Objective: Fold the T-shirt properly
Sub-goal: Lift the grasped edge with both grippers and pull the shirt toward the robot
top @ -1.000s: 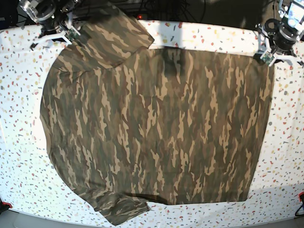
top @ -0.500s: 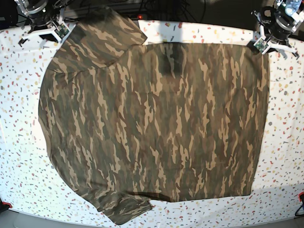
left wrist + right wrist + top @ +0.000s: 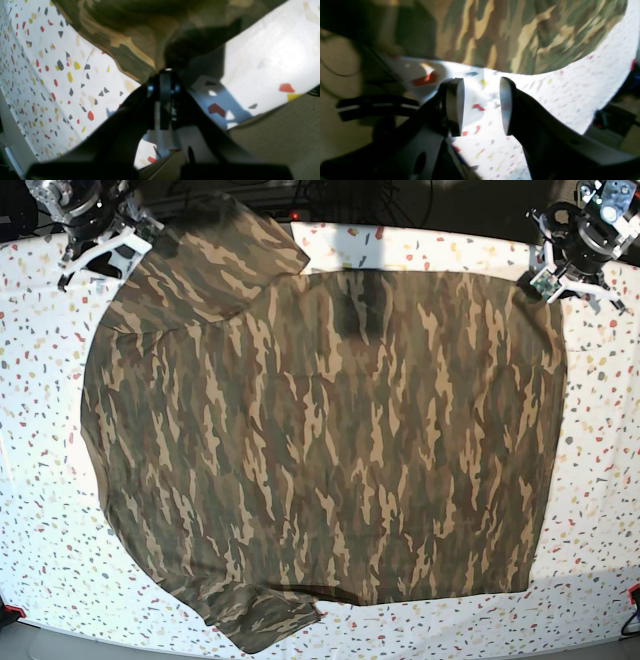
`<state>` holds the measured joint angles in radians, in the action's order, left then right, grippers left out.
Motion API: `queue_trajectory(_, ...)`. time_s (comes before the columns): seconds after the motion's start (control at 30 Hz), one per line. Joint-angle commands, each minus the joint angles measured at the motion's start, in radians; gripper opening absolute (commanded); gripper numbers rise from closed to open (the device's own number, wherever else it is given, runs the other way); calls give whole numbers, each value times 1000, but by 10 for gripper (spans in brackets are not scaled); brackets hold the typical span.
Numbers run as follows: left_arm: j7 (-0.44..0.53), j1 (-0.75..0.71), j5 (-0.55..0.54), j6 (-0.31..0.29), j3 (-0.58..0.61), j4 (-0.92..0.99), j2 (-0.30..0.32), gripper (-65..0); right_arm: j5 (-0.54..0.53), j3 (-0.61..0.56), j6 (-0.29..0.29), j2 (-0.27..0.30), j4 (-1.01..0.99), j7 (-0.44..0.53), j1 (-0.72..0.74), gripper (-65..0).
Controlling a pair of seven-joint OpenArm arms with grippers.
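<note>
The camouflage T-shirt (image 3: 330,440) lies spread flat over most of the speckled white table (image 3: 40,380), with one sleeve at the far left and one at the near edge. My left gripper (image 3: 162,75) is shut on a hem corner of the T-shirt (image 3: 130,37); in the base view this left gripper (image 3: 547,280) sits at the shirt's far right corner. My right gripper (image 3: 480,105) is open, with nothing between its fingers and the T-shirt (image 3: 507,37) edge just beyond the tips. In the base view the right gripper (image 3: 112,250) hangs beside the far left sleeve.
Dark cables (image 3: 330,195) run behind the table's far edge. Small red clamps sit at the near left corner (image 3: 8,612) and the near right edge (image 3: 633,592). Bare speckled strips show along the left, right and near sides of the shirt.
My right gripper has opened and let go of the far left sleeve. The shirt has shifted slightly toward the far edge. My left gripper stays shut on its corner.
</note>
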<state>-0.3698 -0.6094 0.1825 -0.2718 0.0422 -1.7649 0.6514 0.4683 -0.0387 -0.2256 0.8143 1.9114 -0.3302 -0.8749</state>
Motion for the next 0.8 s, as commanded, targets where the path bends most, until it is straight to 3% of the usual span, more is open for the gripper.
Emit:
queue_trajectory(0.0, 3, -3, -1, 0, -4, -12, 11, -650, 8, -7, -8, 11, 5, 10, 11, -411)
queue_trajectory(0.1, 3, -3, 0, 0, -4, -12, 11, -650, 14, -61, -69, 11, -6, 9, 65, -411)
queue_trajectory(0.37, -4, -2, 0, -1, -4, -12, 11, -650, 134, -233, -102, 11, -25, -84, 193, -411)
queue_trajectory(0.6, -3, -2, 0, -1, -4, -12, 11, -650, 130, -251, -109, 11, -25, -76, 205, -411)
queue_trajectory(0.77, -3, -2, 0, -1, -4, -12, 11, -650, 87, -251, -123, 10, -45, -6, 214, -410)
